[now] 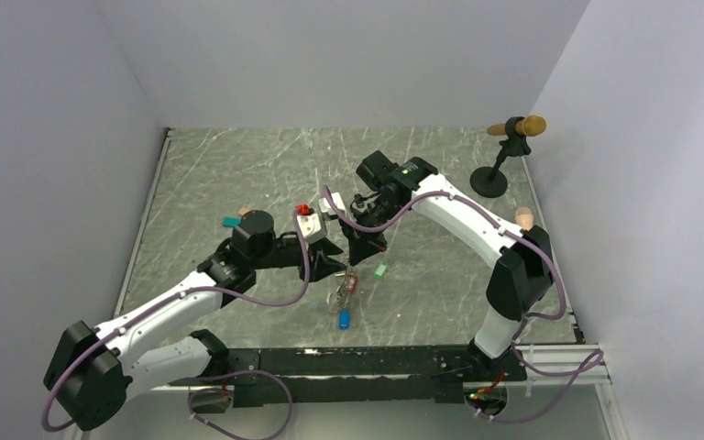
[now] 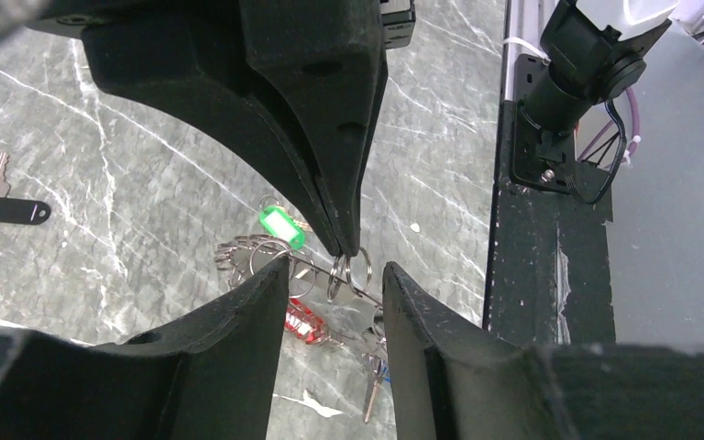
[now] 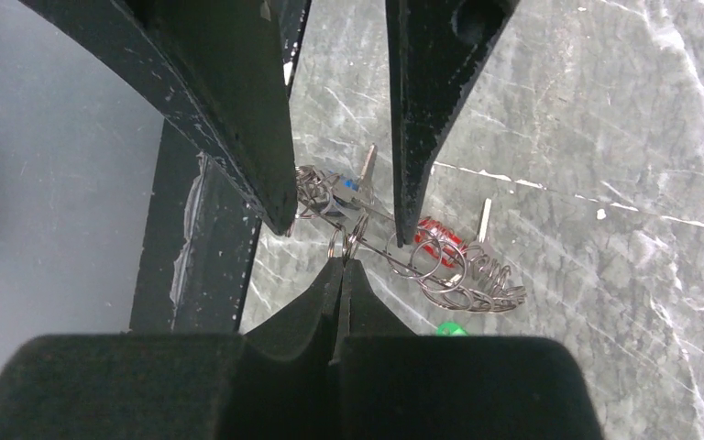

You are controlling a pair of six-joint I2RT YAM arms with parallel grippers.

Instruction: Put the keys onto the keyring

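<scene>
The keyring (image 2: 266,255) is a thin wire ring strung with several small split rings and a red tag (image 2: 304,323). It also shows in the right wrist view (image 3: 467,275) and in the top view (image 1: 346,290). My right gripper (image 3: 342,263) is shut on small rings of the keyring and holds them up. My left gripper (image 2: 335,268) is open, its fingers on either side of the right gripper's tips (image 2: 344,247). The green key (image 2: 281,225) lies on the table beside the ring, also seen from the top (image 1: 380,270). The blue key (image 1: 343,319) lies nearer the bases.
A black-tagged key (image 2: 16,211) lies apart on the marble. A teal block (image 1: 231,221) and a tan block (image 1: 243,211) lie left of the left arm. A microphone stand (image 1: 495,174) stands at the back right. The black base rail (image 2: 532,302) runs close by.
</scene>
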